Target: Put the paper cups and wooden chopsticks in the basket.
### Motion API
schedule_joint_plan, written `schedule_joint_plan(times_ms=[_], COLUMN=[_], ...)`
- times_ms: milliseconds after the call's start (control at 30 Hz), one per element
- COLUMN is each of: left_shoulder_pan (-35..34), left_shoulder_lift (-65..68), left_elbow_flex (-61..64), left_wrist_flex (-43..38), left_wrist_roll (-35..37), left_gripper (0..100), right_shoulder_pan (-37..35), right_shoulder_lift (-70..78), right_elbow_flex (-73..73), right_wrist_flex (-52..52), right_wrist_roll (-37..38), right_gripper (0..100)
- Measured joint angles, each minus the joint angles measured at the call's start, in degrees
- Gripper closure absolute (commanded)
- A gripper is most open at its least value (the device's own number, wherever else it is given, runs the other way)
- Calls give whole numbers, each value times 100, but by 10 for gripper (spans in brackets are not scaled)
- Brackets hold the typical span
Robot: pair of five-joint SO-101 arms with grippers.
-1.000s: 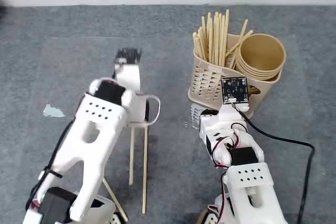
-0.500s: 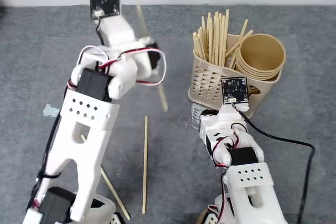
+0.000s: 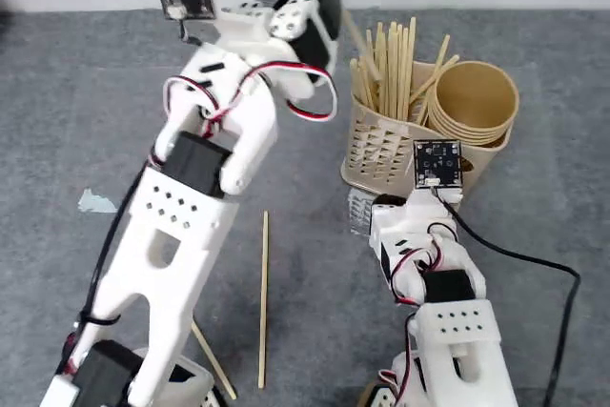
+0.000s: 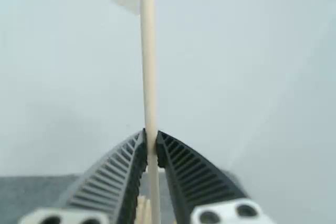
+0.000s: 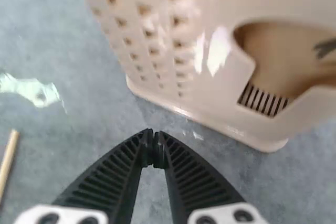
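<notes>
Left claw (image 4: 151, 148) up high beside the basket (image 3: 379, 154), clenched on one chopstick (image 4: 148, 51), right claw (image 5: 153, 149) pinched together on nothing, low at the basket's foot, paper cups (image 3: 474, 102) and a chopstick bundle (image 3: 386, 64) inside it, two loose chopsticks (image 3: 264, 297) on the desk (image 3: 76, 92)

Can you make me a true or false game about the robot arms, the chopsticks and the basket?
1. The left pincer is pinching a chopstick. True.
2. The paper cups are lying on the table. False: they sit stacked inside the basket.
3. The right pincer is wide open. False: it is shut, holds nothing, and sits low in front of the basket.
4. A loose chopstick lies on the table between the two arms. True.
</notes>
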Motion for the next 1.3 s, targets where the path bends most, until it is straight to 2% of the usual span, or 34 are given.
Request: schedule_joint_plan(times_ms=[100,267,367,500,700,933,1133,1300], left_shoulder_pan=[158,176,176,264,308,185,-519,-1512], left_shoulder_lift=[176,738,809,818,712,-457,-1327,-1530], left_elbow_flex=[316,1011,1336,1556,1495,1310,1310,1310], left_wrist_flex=[-501,-1442,-1635,-1565,-475,1073,2919,4396], left_wrist_roll=[-70,-677,-1055,-1152,-993,-967,-932,-932], left_gripper=[988,976,912,802,799,837,897,898], right_shoulder_pan=[-9,-9,-9,-9,-9,-9,-62,-220], right_shoulder_lift=[-325,-967,-1327,-1556,-1574,-1574,-1574,-1574], right_elbow_flex=[202,492,633,668,677,677,677,695], right_wrist_flex=[0,0,0,0,0,0,0,70], right_wrist_roll=[0,0,0,0,0,0,0,0], right_gripper=[990,990,990,990,990,990,990,990])
